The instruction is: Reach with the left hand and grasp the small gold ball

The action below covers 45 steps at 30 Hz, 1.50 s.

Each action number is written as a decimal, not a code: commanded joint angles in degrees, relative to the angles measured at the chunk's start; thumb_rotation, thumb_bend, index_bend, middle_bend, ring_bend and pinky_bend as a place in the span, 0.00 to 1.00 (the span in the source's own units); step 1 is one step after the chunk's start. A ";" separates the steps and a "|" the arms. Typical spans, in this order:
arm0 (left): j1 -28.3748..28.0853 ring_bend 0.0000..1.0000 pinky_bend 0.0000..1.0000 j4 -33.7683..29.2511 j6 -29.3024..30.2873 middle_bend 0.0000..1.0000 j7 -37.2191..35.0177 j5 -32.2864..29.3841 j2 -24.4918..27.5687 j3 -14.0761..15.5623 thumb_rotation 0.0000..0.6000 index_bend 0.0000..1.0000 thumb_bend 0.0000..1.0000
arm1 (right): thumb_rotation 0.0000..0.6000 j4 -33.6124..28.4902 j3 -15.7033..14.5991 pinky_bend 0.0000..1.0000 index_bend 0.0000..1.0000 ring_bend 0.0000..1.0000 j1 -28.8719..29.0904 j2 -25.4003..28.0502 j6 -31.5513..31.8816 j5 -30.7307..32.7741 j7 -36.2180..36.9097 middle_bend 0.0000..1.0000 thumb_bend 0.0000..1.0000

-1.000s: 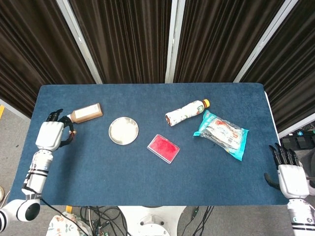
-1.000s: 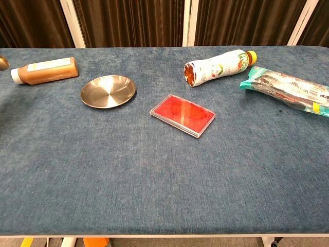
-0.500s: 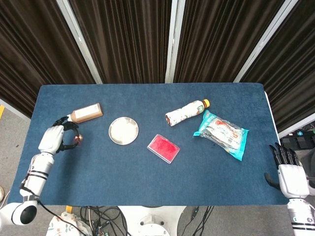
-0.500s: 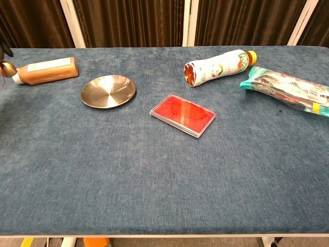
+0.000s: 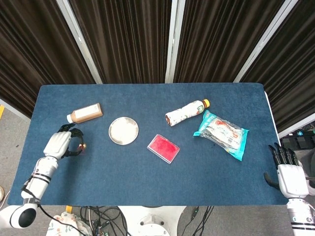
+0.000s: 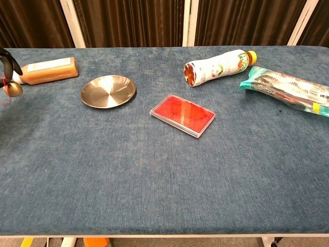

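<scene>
The small gold ball (image 5: 81, 145) sits at the fingertips of my left hand (image 5: 59, 144), near the table's left edge and just below the brown bottle. In the chest view the ball (image 6: 13, 89) shows at the far left edge with a thin red string on it and a dark fingertip (image 6: 9, 57) above; the remainder of that hand is cut off. The fingers curl around the ball and pinch it. My right hand (image 5: 288, 176) hangs off the table's right front corner, fingers straight and holding nothing.
A brown bottle (image 5: 86, 112) lies just behind the left hand. To its right are a round metal plate (image 5: 123, 130), a flat red case (image 5: 163, 148), a white bottle on its side (image 5: 186, 112) and a teal snack packet (image 5: 221, 133).
My left hand has moved toward the front and slightly right along the table's left side, carrying the gold ball away from the brown bottle. The right hand has stayed put.
</scene>
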 commanded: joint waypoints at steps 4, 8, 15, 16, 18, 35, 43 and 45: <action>0.33 0.08 0.07 2.74 7.37 0.31 7.18 -0.14 -4.48 1.42 1.00 0.64 0.43 | 1.00 0.18 -0.07 0.00 0.00 0.00 -0.03 -0.01 -0.28 0.26 0.08 0.00 0.21; 0.35 0.08 0.07 4.91 7.49 0.31 7.33 1.15 -6.95 2.62 1.00 0.64 0.43 | 1.00 0.43 -0.07 0.00 0.00 0.00 0.04 -0.15 -0.64 0.53 0.10 0.00 0.21; 0.46 0.08 0.07 8.88 5.46 0.30 1.74 2.95 -9.26 3.46 1.00 0.64 0.43 | 1.00 0.96 -0.16 0.00 0.00 0.00 0.12 -0.41 -1.02 0.66 0.56 0.00 0.21; 0.51 0.08 0.07 9.53 5.67 0.30 1.62 3.15 -9.73 3.51 1.00 0.64 0.43 | 1.00 1.01 -0.18 0.00 0.00 0.00 0.11 -0.43 -1.04 0.66 0.61 0.00 0.21; 0.58 0.08 0.07 10.84 5.75 0.30 1.46 3.43 -10.81 3.75 1.00 0.64 0.43 | 1.00 1.11 -0.22 0.00 0.00 0.00 0.08 -0.50 -1.01 0.62 0.74 0.00 0.21; 0.29 0.08 0.07 17.76 2.76 0.26 -1.65 4.19 -15.47 4.62 1.00 0.57 0.40 | 1.00 1.73 -0.36 0.00 0.00 0.00 0.03 -0.84 -1.28 0.76 1.21 0.00 0.21; 0.49 0.05 0.07 18.26 3.17 0.17 -5.25 6.81 -14.61 4.66 1.00 0.27 0.23 | 1.00 1.63 -0.27 0.00 0.00 0.00 0.04 -0.85 -1.13 0.70 1.10 0.00 0.21; 0.54 0.05 0.07 18.32 3.11 0.16 -6.11 7.35 -14.34 4.78 1.00 0.22 0.19 | 1.00 1.56 -0.29 0.00 0.00 0.00 0.04 -0.84 -1.11 0.64 1.01 0.00 0.21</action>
